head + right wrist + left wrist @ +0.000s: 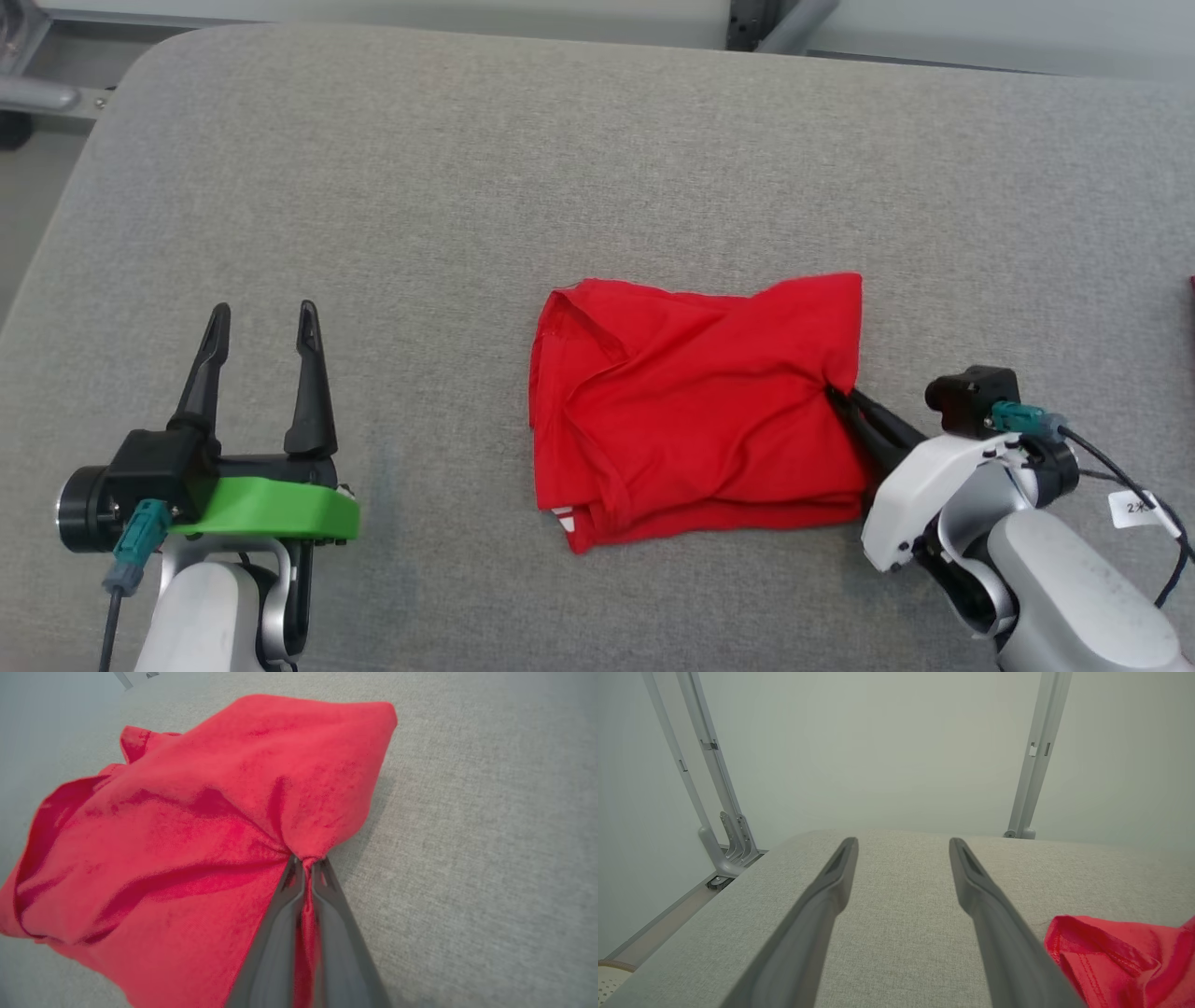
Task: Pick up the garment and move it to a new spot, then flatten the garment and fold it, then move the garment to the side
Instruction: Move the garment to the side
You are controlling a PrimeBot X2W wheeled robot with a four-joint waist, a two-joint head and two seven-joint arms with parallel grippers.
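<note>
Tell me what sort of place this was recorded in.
Probably a robot test bay, not a home: a grey fabric-covered table, bare metal frame posts against a plain pale wall, a red garment.

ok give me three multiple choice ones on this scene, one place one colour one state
1. Where is the garment relative to the left gripper?
A. to its right, apart
B. between its fingers
C. draped over it

2. What colour is the garment?
A. blue
B. red
C. grey

3. The right gripper is:
A. open above the garment
B. shut on the garment's edge
C. open, empty

Answers: 1 A, bare table lies between them; 2 B, red in every view; 3 B, it pinches a bunched fold.
</note>
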